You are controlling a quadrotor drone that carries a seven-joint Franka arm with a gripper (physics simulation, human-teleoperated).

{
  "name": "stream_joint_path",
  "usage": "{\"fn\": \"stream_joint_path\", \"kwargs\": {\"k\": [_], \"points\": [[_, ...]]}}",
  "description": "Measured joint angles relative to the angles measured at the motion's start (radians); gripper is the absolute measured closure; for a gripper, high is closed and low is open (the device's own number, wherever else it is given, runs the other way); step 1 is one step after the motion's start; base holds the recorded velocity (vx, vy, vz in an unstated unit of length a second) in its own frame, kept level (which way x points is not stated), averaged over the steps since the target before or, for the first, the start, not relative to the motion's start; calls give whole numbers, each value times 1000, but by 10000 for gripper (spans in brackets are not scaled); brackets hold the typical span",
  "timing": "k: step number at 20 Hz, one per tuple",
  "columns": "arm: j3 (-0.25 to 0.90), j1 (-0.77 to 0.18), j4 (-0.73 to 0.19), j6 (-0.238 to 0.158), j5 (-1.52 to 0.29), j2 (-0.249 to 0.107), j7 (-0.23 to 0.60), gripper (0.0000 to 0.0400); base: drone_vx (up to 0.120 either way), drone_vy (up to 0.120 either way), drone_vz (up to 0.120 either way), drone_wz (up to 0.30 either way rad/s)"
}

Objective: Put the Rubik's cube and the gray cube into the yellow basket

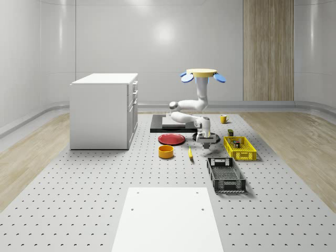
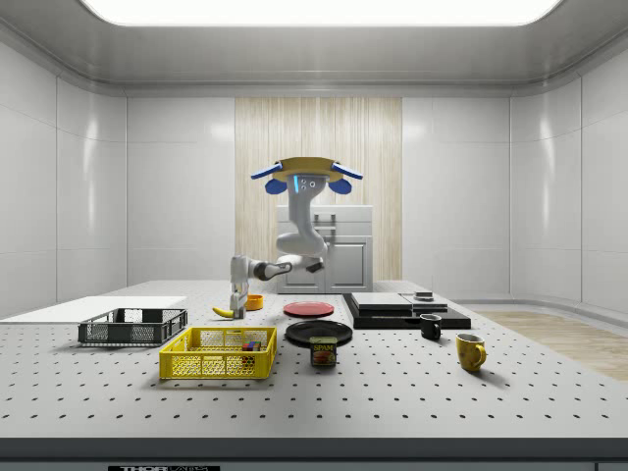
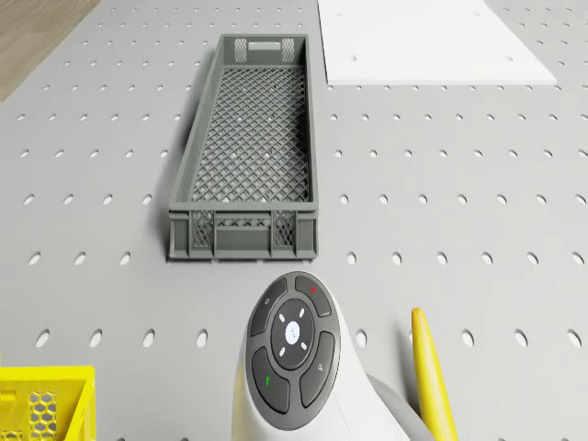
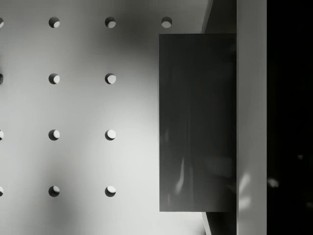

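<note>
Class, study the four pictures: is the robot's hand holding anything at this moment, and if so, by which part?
It appears to hold the gray cube, low over the table beside the yellow basket. The drone hovers above. Where on the cube the hand grips cannot be told.

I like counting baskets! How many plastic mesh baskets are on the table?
2. The yellow mesh basket sits at the whole-scene view's right, beside the drone's lowered arm. The dark gray mesh basket lies just nearer the camera. None seem hidden.
</note>
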Motion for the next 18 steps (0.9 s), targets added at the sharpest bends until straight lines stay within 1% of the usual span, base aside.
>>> {"fn": "stream_joint_path", "kwargs": {"k": [5, 12, 14, 18], "points": [[31, 6, -14, -16, 29, 1, 2, 150, 0, 0, 120, 0], [45, 7, -19, -22, 42, 0, 3, 150, 0, 0, 120, 0], [46, 7, -20, -22, 44, 0, 3, 150, 0, 0, 40, 0], [48, 7, -20, -22, 45, -1, 4, 150, 0, 120, 0, 0]]}}
